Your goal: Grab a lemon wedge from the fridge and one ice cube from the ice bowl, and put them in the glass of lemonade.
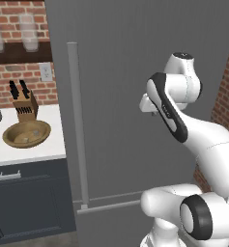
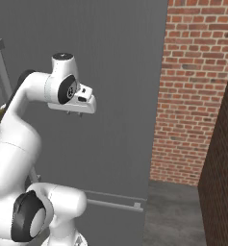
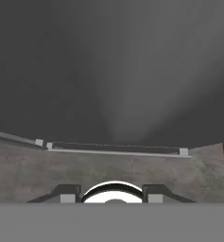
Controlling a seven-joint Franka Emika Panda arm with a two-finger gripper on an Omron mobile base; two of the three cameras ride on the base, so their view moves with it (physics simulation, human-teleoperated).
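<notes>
counter (image 1: pixel 36 150): ice bowl (image 1: pixel 26 133) | knife block (image 1: pixel 25 107)

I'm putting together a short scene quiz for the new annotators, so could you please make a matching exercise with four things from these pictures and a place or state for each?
Things:
1. fridge
2. ice bowl
3. knife block
4. gripper

Places or states:
A. on the white counter, just behind the bowl
B. door closed, long grey bar handle on its left side
C. hangs empty in front of the dark door, pointing down
D. round and brown, on the counter left of the fridge

Pairs: 1-B, 2-D, 3-A, 4-C
</notes>
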